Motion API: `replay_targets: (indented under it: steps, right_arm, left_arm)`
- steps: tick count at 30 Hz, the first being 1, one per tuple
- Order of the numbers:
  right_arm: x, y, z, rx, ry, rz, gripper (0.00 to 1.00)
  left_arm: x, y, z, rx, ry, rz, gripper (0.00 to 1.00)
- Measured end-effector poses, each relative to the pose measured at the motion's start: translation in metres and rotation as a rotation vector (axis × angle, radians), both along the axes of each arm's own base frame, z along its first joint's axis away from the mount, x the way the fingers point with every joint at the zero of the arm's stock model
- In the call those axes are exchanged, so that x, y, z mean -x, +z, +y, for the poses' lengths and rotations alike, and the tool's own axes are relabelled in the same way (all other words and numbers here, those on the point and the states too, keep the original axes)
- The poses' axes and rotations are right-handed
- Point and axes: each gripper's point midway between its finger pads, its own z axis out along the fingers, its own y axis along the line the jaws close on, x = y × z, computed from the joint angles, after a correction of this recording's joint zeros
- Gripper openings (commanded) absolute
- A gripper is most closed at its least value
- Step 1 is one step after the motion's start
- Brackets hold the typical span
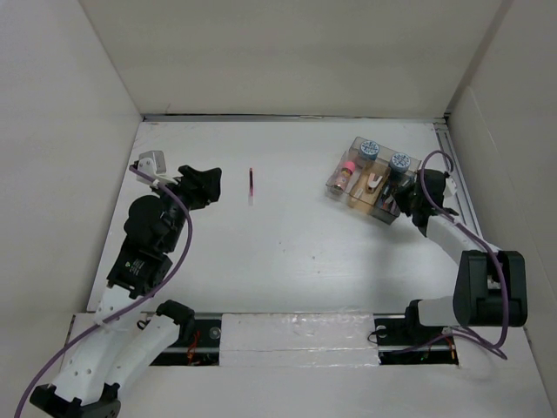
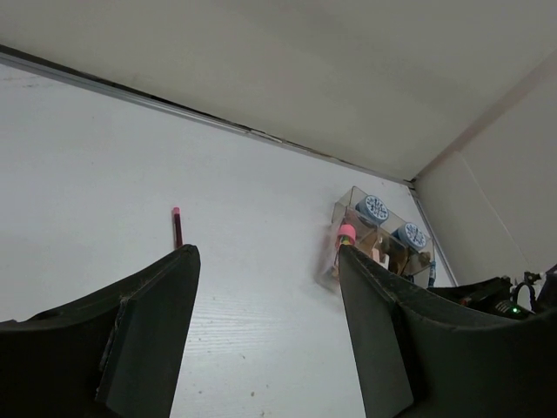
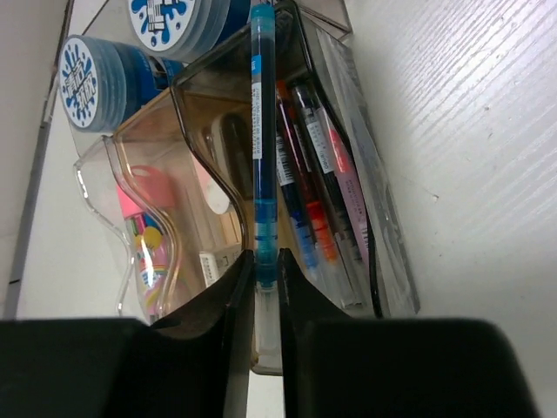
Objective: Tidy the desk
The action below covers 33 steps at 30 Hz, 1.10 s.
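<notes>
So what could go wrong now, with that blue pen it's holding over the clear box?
1. The right gripper pinches the blue pen by one end, seemingly above a wall of the clear box; released there, it might perch on that wall instead of joining the other pens.
2. The thin red pen lies flat on the desk beyond the open left gripper; it may roll when pinched.

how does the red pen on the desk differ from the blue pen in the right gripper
The red pen is dark red with a pink end, the blue pen translucent blue. The red pen lies on the desk; the right gripper pinches the blue pen at the clear box. Both are slim.
</notes>
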Motion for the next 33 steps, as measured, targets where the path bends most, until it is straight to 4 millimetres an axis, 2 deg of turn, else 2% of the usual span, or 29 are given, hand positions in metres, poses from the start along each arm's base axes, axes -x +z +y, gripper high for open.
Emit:
replay_targets:
  steps: [1, 4, 8, 9, 12, 13, 15, 18, 21, 22, 26, 28, 29, 33]
  right_arm:
    - [0.0, 0.0, 0.0, -0.009, 0.005, 0.0, 0.31]
    - [-0.003, 0.006, 0.003, -0.028, 0.026, -0.026, 0.4]
    - [-0.004, 0.015, 0.008, -0.041, 0.052, -0.054, 0.43]
    - [-0.004, 0.021, 0.012, -0.043, 0.063, -0.069, 0.39]
    - [-0.006, 0.039, 0.035, -0.04, 0.13, -0.13, 0.13]
    - [-0.006, 0.045, 0.051, -0.041, 0.17, -0.146, 0.02]
    - [-0.007, 0.053, 0.092, -0.04, 0.278, -0.16, 0.0]
    - [-0.009, 0.056, 0.174, -0.024, 0.467, -0.153, 0.01]
    - [-0.015, 0.047, 0.256, 0.01, 0.625, -0.127, 0.24]
    - [-0.015, 0.042, 0.279, 0.033, 0.664, -0.111, 0.35]
    - [-0.021, 0.01, 0.355, 0.147, 0.786, -0.035, 0.42]
    - [-0.029, -0.005, 0.386, 0.2, 0.824, -0.018, 0.43]
    - [-0.031, -0.013, 0.394, 0.224, 0.836, -0.004, 0.43]
    - [-0.031, -0.048, 0.406, 0.31, 0.868, 0.074, 0.44]
  left_arm:
    - [0.0, 0.0, 0.0, 0.0, 0.0, 0.0, 0.61]
    - [-0.001, -0.002, -0.001, -0.002, 0.0, 0.006, 0.61]
    - [-0.003, -0.004, -0.001, -0.005, 0.0, 0.012, 0.61]
    - [-0.003, -0.004, -0.002, -0.006, -0.001, 0.014, 0.61]
    - [-0.004, -0.006, -0.002, -0.009, 0.0, 0.02, 0.61]
    - [-0.004, -0.006, -0.002, -0.009, 0.0, 0.02, 0.61]
    - [-0.004, -0.006, -0.002, -0.009, 0.0, 0.02, 0.61]
    - [-0.004, -0.005, -0.002, -0.008, 0.001, 0.018, 0.61]
    - [-0.003, -0.003, 0.0, -0.005, 0.009, 0.012, 0.61]
    - [-0.003, -0.002, 0.001, -0.004, 0.013, 0.008, 0.61]
    - [0.001, 0.004, 0.006, 0.006, 0.029, -0.012, 0.6]
    - [0.003, 0.006, 0.008, 0.01, 0.036, -0.021, 0.6]
    - [0.004, 0.007, 0.009, 0.012, 0.038, -0.026, 0.6]
    - [0.007, 0.011, 0.012, 0.018, 0.044, -0.038, 0.6]
